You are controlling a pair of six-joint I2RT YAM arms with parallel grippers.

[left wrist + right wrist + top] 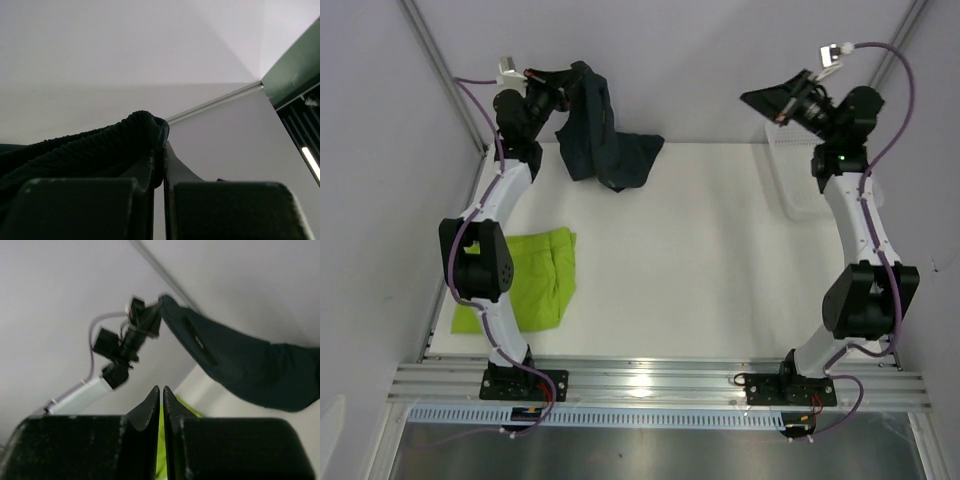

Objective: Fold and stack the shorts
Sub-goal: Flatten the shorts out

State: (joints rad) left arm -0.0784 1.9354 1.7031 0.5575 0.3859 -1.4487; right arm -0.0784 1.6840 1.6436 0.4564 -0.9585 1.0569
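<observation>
Top external view: the left arm (505,200) has its jaws clamped on the ribbed waistband of the dark navy-teal shorts (605,140), held up at the upper left of the frame with the lower part draped on the worktop (700,260). The right arm (855,215), upper right, has its jaws pressed together on nothing. The lime green shorts (540,275) lie flat at the lower left, seemingly folded. The step in hand looks like spreading pair 2 for folding. Next, the right jaws probably need to part and take the free waistband corner. The white plastic basket (788,185), at the right edge, shows no garment in its visible part.
</observation>
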